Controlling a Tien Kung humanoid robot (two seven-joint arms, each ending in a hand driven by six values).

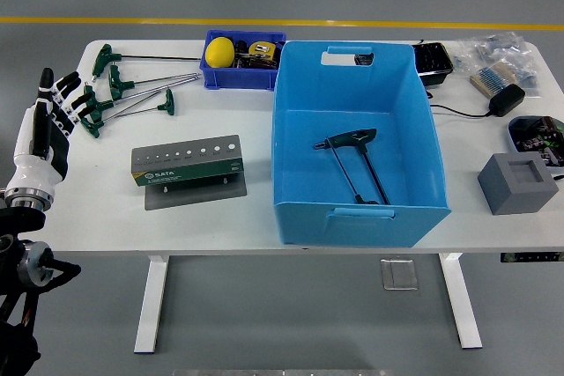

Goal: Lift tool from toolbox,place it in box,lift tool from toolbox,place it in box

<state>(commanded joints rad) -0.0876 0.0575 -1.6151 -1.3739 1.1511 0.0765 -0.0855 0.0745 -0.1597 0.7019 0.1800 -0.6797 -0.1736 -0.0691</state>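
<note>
Several green-handled T-wrenches (123,85) lie loose at the table's far left. In front of them stands their green tool holder (187,163) on a grey plate. Two more wrenches (352,158) lie on the floor of the large blue box (300,143) at the middle. My left hand (46,116) hovers at the table's left edge, fingers spread and empty, just left of the nearest wrench handles. No right hand shows in the head view.
A small dark-blue bin (218,77) with a yellow object stands behind the box's left corner. At the right are a grey foam block (517,181), a black adapter with cable (507,99), a black tray (434,61) and bagged parts (498,55).
</note>
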